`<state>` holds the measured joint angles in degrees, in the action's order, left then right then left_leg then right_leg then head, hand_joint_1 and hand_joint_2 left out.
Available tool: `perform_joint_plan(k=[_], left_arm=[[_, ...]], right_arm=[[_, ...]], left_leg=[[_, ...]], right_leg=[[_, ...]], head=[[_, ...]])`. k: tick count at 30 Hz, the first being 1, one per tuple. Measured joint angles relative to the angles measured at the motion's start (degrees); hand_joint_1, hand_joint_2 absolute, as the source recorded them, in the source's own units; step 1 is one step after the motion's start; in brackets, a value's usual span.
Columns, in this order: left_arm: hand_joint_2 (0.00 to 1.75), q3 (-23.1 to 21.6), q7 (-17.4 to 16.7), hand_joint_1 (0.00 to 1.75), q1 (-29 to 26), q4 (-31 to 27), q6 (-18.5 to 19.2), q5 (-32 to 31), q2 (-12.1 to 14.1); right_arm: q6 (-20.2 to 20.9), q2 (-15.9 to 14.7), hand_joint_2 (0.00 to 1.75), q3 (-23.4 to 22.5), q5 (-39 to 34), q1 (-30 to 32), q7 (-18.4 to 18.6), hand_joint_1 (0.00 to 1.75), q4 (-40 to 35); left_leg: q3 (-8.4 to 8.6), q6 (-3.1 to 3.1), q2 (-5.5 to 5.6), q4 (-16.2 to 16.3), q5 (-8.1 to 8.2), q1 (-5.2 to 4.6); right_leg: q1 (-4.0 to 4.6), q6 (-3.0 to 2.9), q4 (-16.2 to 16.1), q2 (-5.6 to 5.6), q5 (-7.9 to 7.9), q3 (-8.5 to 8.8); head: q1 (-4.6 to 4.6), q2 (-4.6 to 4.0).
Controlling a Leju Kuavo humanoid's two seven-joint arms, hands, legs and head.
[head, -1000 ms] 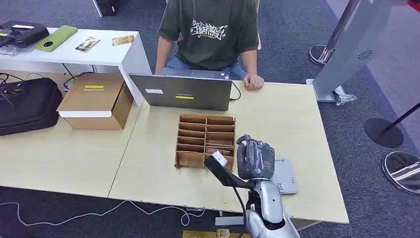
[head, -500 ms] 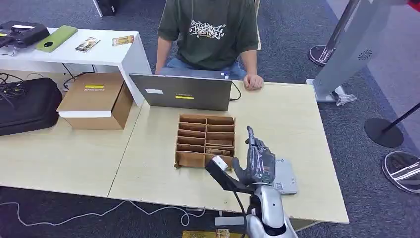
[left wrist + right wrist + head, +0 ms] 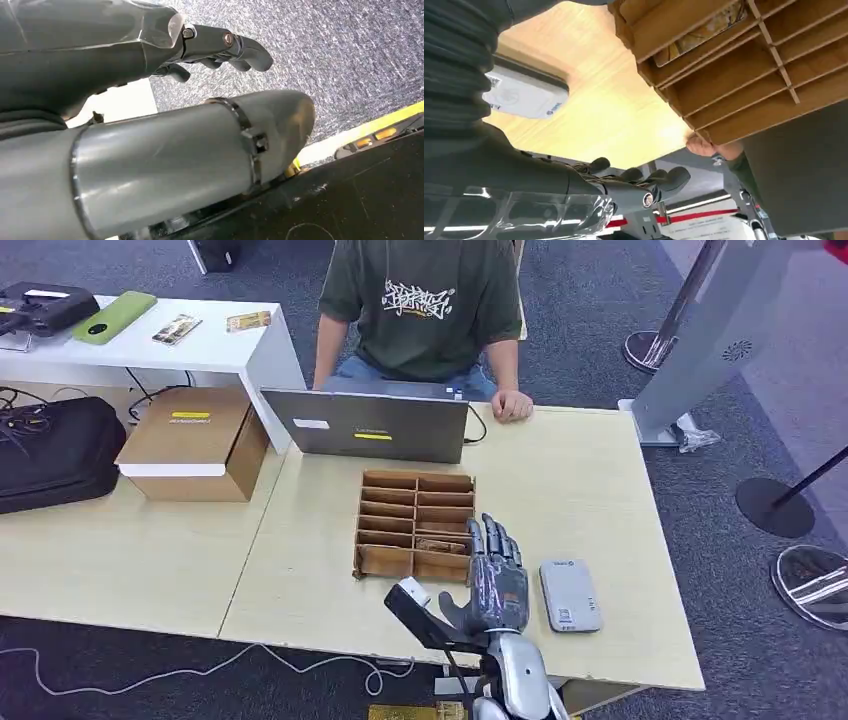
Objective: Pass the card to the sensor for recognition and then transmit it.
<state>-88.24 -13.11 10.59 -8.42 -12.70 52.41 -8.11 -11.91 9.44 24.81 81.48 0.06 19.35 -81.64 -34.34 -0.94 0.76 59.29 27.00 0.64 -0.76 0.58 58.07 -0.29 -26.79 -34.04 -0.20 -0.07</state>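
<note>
Head view: the wooden slotted organizer sits mid-table on the pale table. A card lies in a near right compartment of it, brownish and patterned; no print is readable. Just right of the organizer is the grey sensor, flat on the table, with small unreadable markings. The right hand hovers between organizer and sensor, fingers extended and spread, holding nothing. Beyond the organizer stands a laptop bearing a yellow sticker, with a person behind it.

Left wrist view: the left hand hangs over grey carpet, fingers extended, empty.

Right wrist view: closer, the card shows a mottled golden pattern inside its slot; the sensor carries a faint logo.
</note>
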Motion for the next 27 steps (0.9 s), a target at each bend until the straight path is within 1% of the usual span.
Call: perform_joint_plan(k=[4, 7, 11, 15, 17, 20, 22, 24, 27], left_arm=[[0.0, 0.0, 0.0, 0.0, 0.0, 0.0, 0.0, -0.1, -0.1], [0.0, 0.0, 0.0, 0.0, 0.0, 0.0, 0.0, 0.1, -0.3], [0.0, 0.0, 0.0, 0.0, 0.1, 0.0, 0.0, 0.7, -0.6], [0.0, 0.0, -0.1, 0.0, 0.2, 0.0, 0.3, 0.9, -0.9], [0.0, 0.0, -0.1, 0.0, 0.4, 0.0, 0.7, 0.9, -0.9], [0.0, 0.0, -0.1, 0.0, 0.7, 0.0, 1.0, 0.7, -1.0], [0.0, 0.0, -0.1, 0.0, 0.9, 0.0, 1.3, 0.0, -1.2], [0.0, 0.0, -0.1, 0.0, 0.9, 0.0, 1.5, -0.8, -1.2], [0.0, 0.0, -0.3, 0.0, 1.1, 0.0, 2.0, -1.6, -1.4]], right_arm=[[1.3, -0.2, 1.75, 1.0, 3.0, 0.8, 2.2, 0.0, -2.9], [1.5, -0.9, 1.75, 2.1, 4.1, 1.1, 2.8, 0.0, -5.0], [-0.8, -2.3, 1.75, 4.1, 2.6, 1.2, 1.5, 0.0, -5.4], [-2.3, -2.8, 1.75, 5.7, 2.2, 0.7, -0.2, 0.0, -4.8], [-4.2, -2.8, 1.75, 6.7, 1.7, -0.5, -0.7, 0.0, -2.9], [-5.5, -2.7, 1.75, 8.2, 0.5, -3.0, -1.4, 0.0, 0.7], [-5.7, -2.2, 1.75, 9.4, 0.0, -5.0, -1.8, 0.0, 3.4], [-6.4, -0.9, 1.75, 10.8, -0.7, -6.6, -2.4, 0.0, 6.2], [-8.8, 0.0, 1.75, 12.2, -1.2, -9.1, -3.0, 0.0, 10.4]], left_leg=[[0.0, 0.0, -0.02, 0.0, 0.0, 0.0], [0.01, 0.0, -0.04, 0.0, 0.0, -0.01], [0.01, 0.01, -0.05, 0.0, 0.01, 0.0], [0.0, 0.01, -0.06, 0.0, 0.01, 0.0], [0.0, 0.01, -0.09, 0.0, 0.01, 0.01], [0.01, 0.0, -0.09, 0.0, 0.0, 0.01], [0.02, 0.0, -0.1, 0.0, 0.0, 0.01], [0.03, -0.01, -0.11, 0.0, -0.01, 0.02], [0.01, -0.01, -0.06, 0.0, -0.01, 0.02]], right_leg=[[0.0, 0.0, 0.0, 0.01, 0.0, 0.0], [0.0, 0.0, 0.0, 0.03, 0.0, 0.0], [0.0, 0.0, 0.0, 0.05, 0.0, -0.01], [0.01, 0.0, 0.0, 0.06, 0.0, -0.01], [0.01, 0.0, 0.0, 0.09, 0.01, -0.01], [0.01, -0.01, 0.0, 0.1, 0.02, 0.0], [0.01, -0.03, 0.0, 0.12, 0.03, 0.0], [0.02, -0.03, 0.0, 0.12, 0.03, 0.0], [0.02, -0.03, 0.0, 0.07, 0.03, 0.01]], head=[[0.0, 0.0], [0.02, 0.0], [0.0, 0.0], [0.0, 0.0], [0.0, 0.0], [0.02, 0.0], [0.02, 0.0], [-0.02, 0.0], [0.02, 0.0]])
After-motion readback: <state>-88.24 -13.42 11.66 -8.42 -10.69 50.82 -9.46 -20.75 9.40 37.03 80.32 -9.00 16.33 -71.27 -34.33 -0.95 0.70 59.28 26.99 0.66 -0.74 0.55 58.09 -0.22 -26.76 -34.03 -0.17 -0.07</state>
